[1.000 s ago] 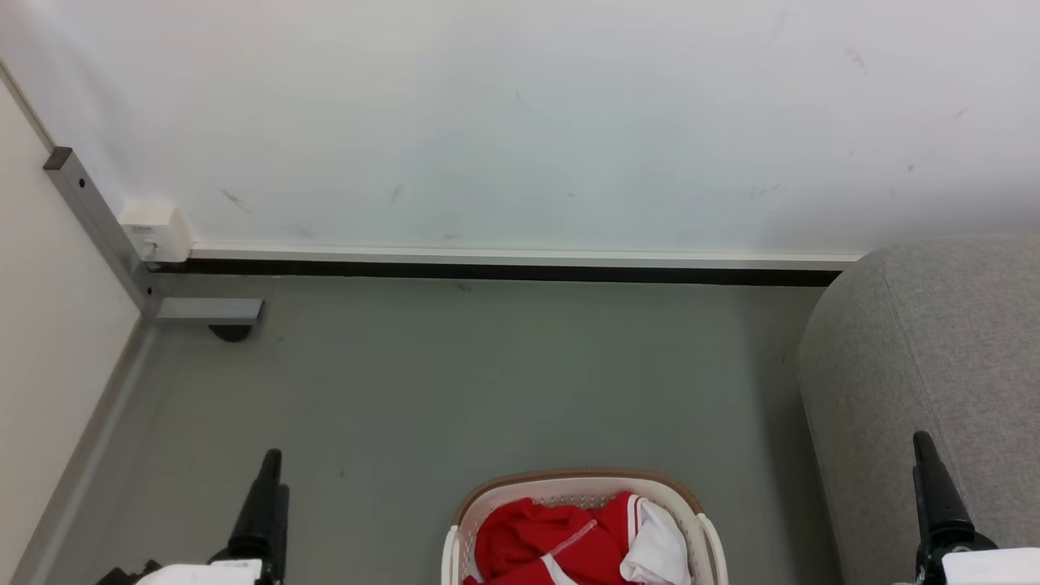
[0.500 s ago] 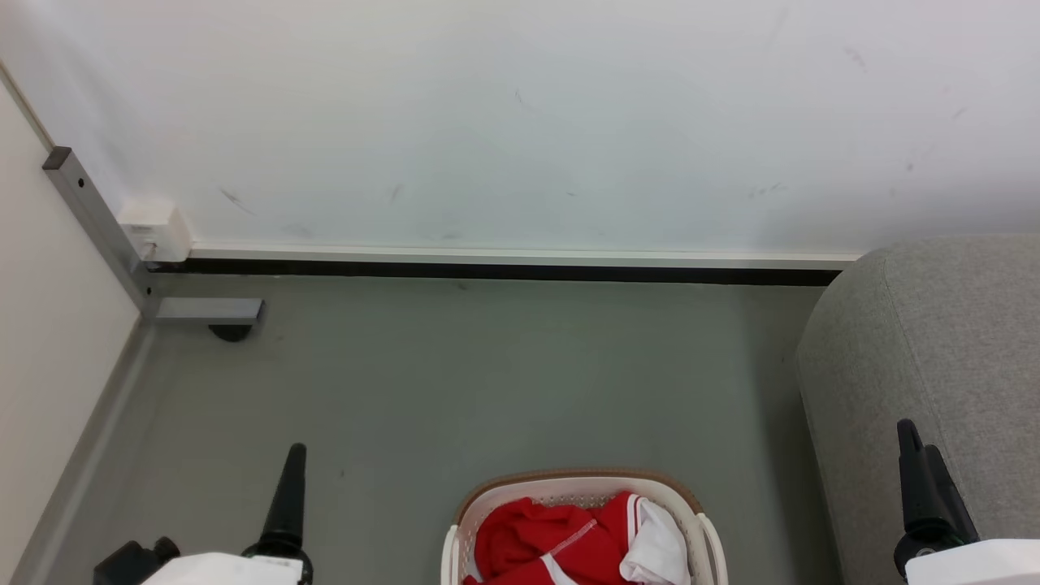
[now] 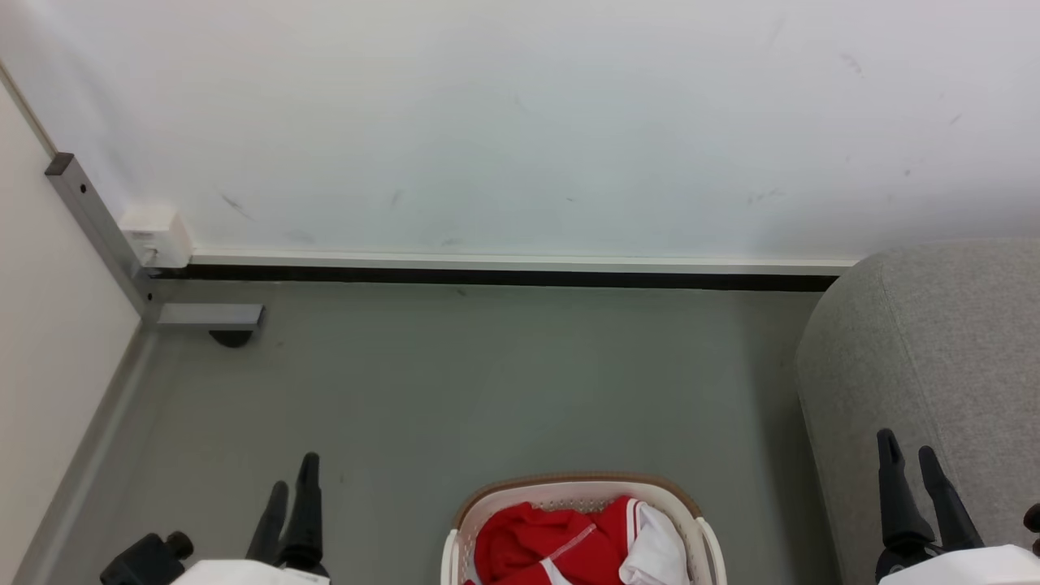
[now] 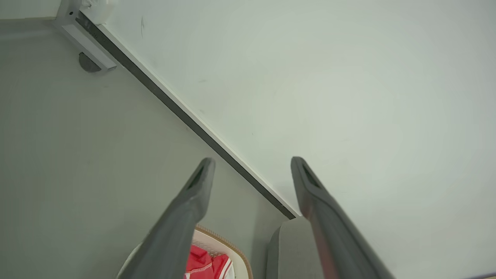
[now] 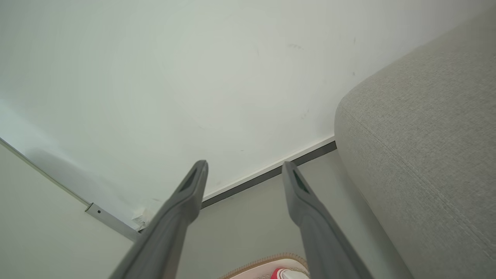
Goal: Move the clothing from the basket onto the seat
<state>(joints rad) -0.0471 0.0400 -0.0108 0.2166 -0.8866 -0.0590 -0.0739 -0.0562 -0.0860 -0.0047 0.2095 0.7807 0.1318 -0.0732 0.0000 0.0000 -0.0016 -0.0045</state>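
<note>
The cream-white basket (image 3: pixel 703 532) with its brown rim stands on the floor at the bottom middle of the head view, cut off by the frame. Red clothing (image 3: pixel 540 540) with white stripes and a white panel lies heaped inside it. The grey woven seat (image 3: pixel 934 341) fills the right side. My left gripper (image 3: pixel 294 471) hangs open to the left of the basket, holding nothing. My right gripper (image 3: pixel 908 445) stands open in front of the seat, to the right of the basket. The left wrist view catches the basket (image 4: pixel 223 242) and clothing (image 4: pixel 201 263) between the fingers. The right wrist view shows the seat (image 5: pixel 426 128).
A white wall (image 3: pixel 520 122) with a dark skirting strip (image 3: pixel 487 276) closes the back. A grey metal post (image 3: pixel 97 227) with a white box (image 3: pixel 154 236) and a foot (image 3: pixel 211 317) stands in the left corner beside a cream panel (image 3: pixel 49 341). Grey floor (image 3: pixel 487 382) lies between wall and basket.
Both grippers have turned so that their two fingers show apart. The left has shifted right toward the basket, the right leftward. The whole picture has slid down slightly.
</note>
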